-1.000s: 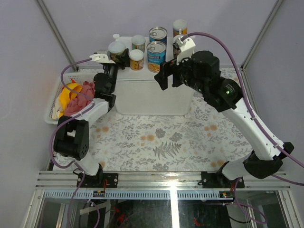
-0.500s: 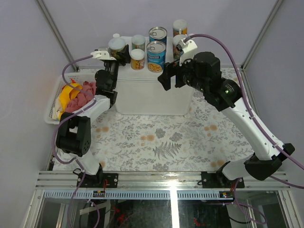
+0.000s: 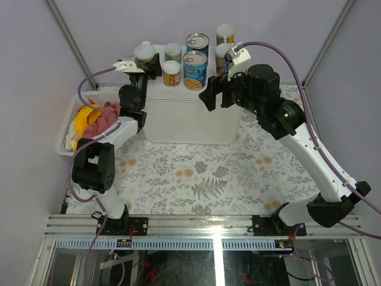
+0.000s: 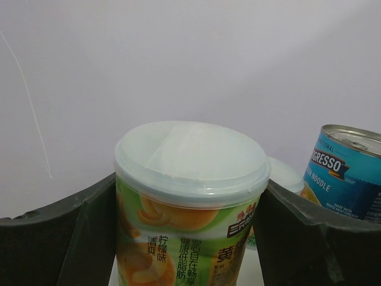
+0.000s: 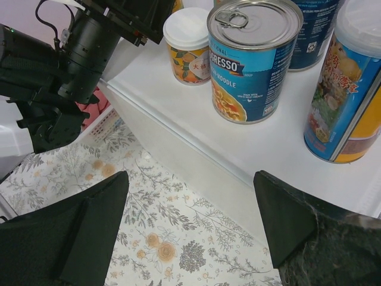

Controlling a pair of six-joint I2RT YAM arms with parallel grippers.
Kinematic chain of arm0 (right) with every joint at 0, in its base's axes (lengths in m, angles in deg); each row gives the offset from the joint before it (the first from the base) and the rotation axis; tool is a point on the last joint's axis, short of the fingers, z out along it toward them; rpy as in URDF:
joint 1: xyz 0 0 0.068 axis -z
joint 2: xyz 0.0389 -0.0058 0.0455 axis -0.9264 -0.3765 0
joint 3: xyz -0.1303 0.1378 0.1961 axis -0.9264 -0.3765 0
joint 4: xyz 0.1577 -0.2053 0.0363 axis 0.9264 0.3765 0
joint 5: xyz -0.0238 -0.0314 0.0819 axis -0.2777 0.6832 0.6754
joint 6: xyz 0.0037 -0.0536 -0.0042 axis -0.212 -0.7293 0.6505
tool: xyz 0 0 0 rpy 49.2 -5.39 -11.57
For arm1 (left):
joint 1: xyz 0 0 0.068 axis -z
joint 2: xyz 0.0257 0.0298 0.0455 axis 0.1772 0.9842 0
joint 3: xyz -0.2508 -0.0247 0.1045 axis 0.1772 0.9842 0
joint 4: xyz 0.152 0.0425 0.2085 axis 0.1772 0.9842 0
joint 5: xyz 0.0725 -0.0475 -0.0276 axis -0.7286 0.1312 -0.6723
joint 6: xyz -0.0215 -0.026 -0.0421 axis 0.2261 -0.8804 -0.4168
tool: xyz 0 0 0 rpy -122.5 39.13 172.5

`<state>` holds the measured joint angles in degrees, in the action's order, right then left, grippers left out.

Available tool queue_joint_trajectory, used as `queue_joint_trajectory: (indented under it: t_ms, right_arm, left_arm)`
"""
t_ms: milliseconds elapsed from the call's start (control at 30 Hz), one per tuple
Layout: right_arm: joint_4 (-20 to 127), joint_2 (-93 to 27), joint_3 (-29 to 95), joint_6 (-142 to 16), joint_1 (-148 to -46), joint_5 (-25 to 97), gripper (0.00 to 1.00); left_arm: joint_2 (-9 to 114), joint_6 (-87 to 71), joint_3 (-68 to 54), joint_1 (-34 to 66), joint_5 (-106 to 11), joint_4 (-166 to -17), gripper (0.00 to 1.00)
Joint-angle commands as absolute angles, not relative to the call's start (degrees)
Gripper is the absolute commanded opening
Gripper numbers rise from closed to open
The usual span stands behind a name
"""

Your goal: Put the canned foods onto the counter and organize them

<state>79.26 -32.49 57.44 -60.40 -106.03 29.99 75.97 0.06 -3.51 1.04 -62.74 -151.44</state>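
Note:
The counter (image 3: 190, 122), a large white box, stands at the back middle of the table. On its top are two blue-labelled cans (image 3: 194, 70) (image 3: 197, 43), two small white-lidded jars (image 3: 171, 74) (image 3: 173, 52) and two tall canisters (image 3: 223, 56) (image 3: 225, 34). My left gripper (image 3: 146, 64) is shut on a green-labelled, pale-lidded canister (image 4: 190, 196) over the counter's back left corner; the canister's base is hidden. My right gripper (image 5: 190, 179) hangs open and empty over the counter's front edge (image 5: 196, 149), near the front blue can (image 5: 253, 59).
A white mesh basket (image 3: 64, 140) at the left holds a yellow cloth (image 3: 83, 116) and a pink cloth (image 3: 98, 122). A floral cloth (image 3: 196, 179) covers the table. The enclosure's walls stand close behind the counter.
My left gripper has carried the green canister further back along the counter's left side. The right gripper has drifted slightly back and to the right, still open.

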Motion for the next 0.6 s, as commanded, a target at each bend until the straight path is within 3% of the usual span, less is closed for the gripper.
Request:
queue_joint_trajectory:
  t_ms: [0,67,267,400,567]
  right_arm:
    - [75.6,-31.8,57.5,-60.3,-104.9,31.7,0.93]
    - [75.4,-32.0,57.5,-60.3,-104.6,31.9,0.93]
    - [74.6,-32.2,56.9,-60.0,-103.8,32.7,0.93]
    - [74.3,-32.5,57.0,-59.6,-103.4,33.1,0.94]
    - [73.9,-32.9,57.1,-59.1,-103.3,33.6,0.93]
  left_arm:
    - [77.7,1.4,-5.2,-0.6,-64.7,-156.9,0.33]
    - [78.0,1.4,-5.1,-0.6,-64.7,-156.5,0.47]
    - [78.1,1.2,-4.6,-0.6,-65.5,-154.8,0.76]
    - [77.7,0.4,-3.9,-0.6,-66.1,-154.3,0.88]
    - [76.7,-0.8,-2.8,-0.6,-67.3,-153.5,0.93]
